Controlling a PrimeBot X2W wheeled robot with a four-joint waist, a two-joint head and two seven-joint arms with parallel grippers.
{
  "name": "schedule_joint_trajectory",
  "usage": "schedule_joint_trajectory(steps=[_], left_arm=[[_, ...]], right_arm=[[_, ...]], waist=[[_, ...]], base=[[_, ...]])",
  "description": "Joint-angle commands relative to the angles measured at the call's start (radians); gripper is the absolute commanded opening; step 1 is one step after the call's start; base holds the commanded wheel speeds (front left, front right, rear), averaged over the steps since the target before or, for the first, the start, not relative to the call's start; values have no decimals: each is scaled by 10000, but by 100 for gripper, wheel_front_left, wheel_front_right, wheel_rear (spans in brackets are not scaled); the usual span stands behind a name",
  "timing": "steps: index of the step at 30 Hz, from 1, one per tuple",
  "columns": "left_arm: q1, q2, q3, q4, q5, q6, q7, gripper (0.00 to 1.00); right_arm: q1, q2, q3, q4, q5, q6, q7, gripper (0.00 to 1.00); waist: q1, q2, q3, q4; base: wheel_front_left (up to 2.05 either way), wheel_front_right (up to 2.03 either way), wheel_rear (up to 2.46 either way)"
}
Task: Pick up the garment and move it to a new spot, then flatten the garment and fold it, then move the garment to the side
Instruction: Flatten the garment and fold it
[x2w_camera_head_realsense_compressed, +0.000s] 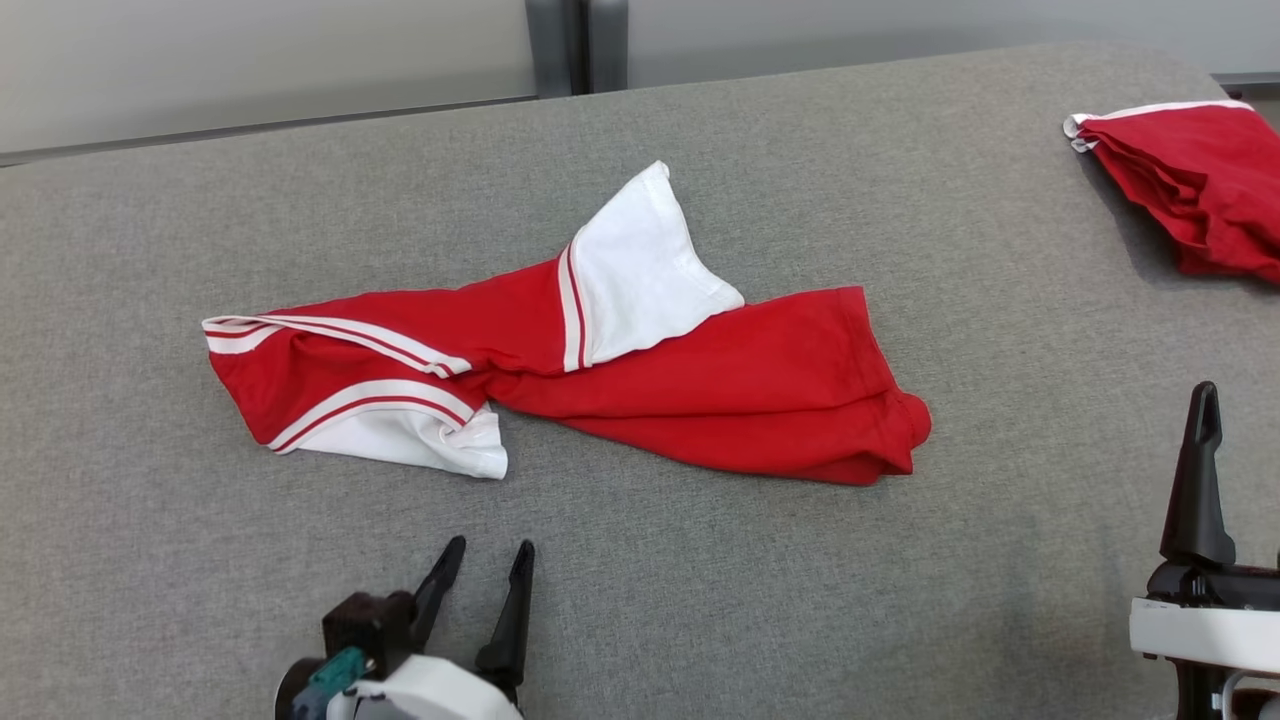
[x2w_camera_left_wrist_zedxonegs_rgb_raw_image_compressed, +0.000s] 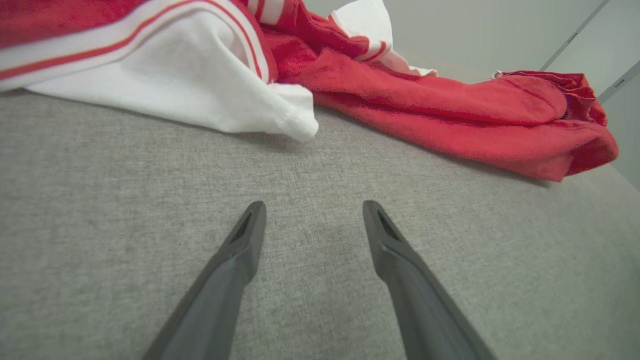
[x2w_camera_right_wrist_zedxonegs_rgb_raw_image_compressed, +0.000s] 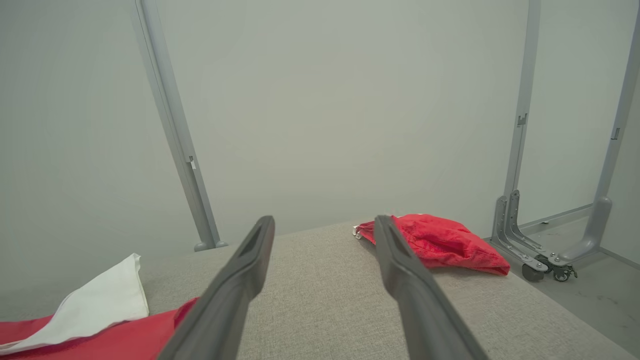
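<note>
Lying crumpled across the middle of the grey fabric-covered table, the red garment with its white panels and red-and-white stripes runs from your left toward the centre-right. One white panel is folded up over its far edge, and a white corner lies at its near left end. Your left gripper sits near that end, low over the table, its two dark fingers spread apart with nothing between them. In the left wrist view its fingertips point across bare grey cloth, with the white corner near but not touched; you cannot tell from these views whether the tips rest on the surface. Your right gripper stands at the lower right of the head view, well apart from the garment, with one upright finger rising from its pale housing. The right wrist view shows its jaws parted wide and empty, aimed over the table toward the pale wall. A second red garment, bunched and edged in white, sits at the table's far right corner, well apart from the first. Beyond it stand grey frame posts with a castor foot on the floor.
</note>
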Motion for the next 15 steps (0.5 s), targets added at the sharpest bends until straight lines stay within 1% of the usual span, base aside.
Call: schedule_joint_trajectory(steps=[1,3,5,8,9,11,12,13,14,15], left_arm=[[-487,5,-115,298,44,23,117,100],[-768,-80,-158,718,-85,166,261,100],[-990,-92,-217,913,-38,205,284,100],[-1603,-131,-245,1578,-137,338,300,100],[-1937,-129,-143,2050,-131,634,274,100],[-2212,-133,-22,2362,-113,911,147,100],[-2312,-135,28,2488,-95,1036,75,92],[-2353,-136,63,2594,-70,1115,13,49],[-2397,-141,108,2681,-89,1151,-50,29],[-2420,-138,123,2759,-80,1187,-105,0]], right_arm=[[-127,-23,47,-32,-58,-5,-4,100],[-197,-23,102,-38,-95,-4,-4,100],[-249,-23,134,-42,-107,-5,-2,100],[-327,-23,187,-55,-125,-5,-4,100],[-343,-23,159,-53,-136,-5,-2,100],[-352,-22,100,-64,-93,-5,-2,100],[-337,-20,67,-62,-78,-5,-4,100],[-315,-20,56,-59,-68,-4,-4,100],[-293,-22,54,-56,-58,-5,-4,100],[-279,-22,49,-43,-43,-5,-2,100]], waist=[[0,0,65,56],[0,0,128,60],[0,0,171,44],[0,0,287,-54],[0,0,331,-127],[0,0,368,-197],[0,0,377,-220],[0,0,382,-243],[0,0,383,-261],[0,0,379,-276]], base=[[0,0,0],[0,0,0],[0,0,0],[0,0,0],[0,0,0],[0,0,0],[0,0,0],[0,0,0],[0,0,0],[0,0,0]])
